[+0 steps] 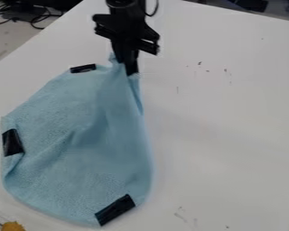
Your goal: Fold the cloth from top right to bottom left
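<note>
At the far left, thin black cables [39, 19] lie in loops beyond the edge of the white, flat-topped table [231, 135]. Low in the left corner of the view sits a small yellow-orange object [13, 226], near the cloth's lower edge; what it is, I cannot tell.

The light blue, textured fabric cloth [56, 167] covers much of the table's left half. On its left edge is a black, roughly rectangular patch [12, 142], with the fabric creased just below it. Further right, a narrow black strip [83, 68] lies along the top edge, and soft wrinkles run down the cloth's middle. Right of these, at the bottom edge, a slanted black rectangular patch [115, 210] marks the lower right part.

The black two-finger gripper [128, 66] points down at the cloth's top right corner, its fingers closed on the bunched fabric. From there a long fold drops along the right side. Further right, a few small dark specks and faint scuffs [199, 63] dot the tabletop.
</note>
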Available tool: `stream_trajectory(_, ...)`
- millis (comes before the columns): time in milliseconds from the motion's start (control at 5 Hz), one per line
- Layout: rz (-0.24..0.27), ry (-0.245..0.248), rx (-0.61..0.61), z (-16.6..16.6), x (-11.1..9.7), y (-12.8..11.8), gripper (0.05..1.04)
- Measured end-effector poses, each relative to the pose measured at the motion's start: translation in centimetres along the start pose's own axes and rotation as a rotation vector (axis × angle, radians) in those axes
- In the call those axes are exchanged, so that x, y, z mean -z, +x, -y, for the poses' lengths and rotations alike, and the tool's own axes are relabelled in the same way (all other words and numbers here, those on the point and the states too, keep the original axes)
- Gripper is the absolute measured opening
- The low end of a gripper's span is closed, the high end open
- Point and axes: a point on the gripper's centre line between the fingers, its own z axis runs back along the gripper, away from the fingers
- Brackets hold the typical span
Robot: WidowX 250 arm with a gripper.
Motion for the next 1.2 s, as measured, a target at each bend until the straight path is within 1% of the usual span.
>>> stream_trajectory(200,0.01,-0.014,-0.132,-3.3,-0.5,-2.5,0.067)
stream_trajectory(400,0.003,-0.019,-0.264,-7.4,0.1,-6.4,0.067)
stream_trajectory(600,-0.003,-0.031,-0.345,-9.5,0.8,-9.8,0.067)
stream_trajectory(800,-0.014,-0.027,-0.45,-11.6,1.1,-13.6,0.067)
stream_trajectory(1000,-0.029,-0.036,-0.484,-12.3,1.3,-15.6,0.067)
stream_trajectory(1200,-0.027,-0.036,-0.509,-12.7,1.6,-17.1,0.097)
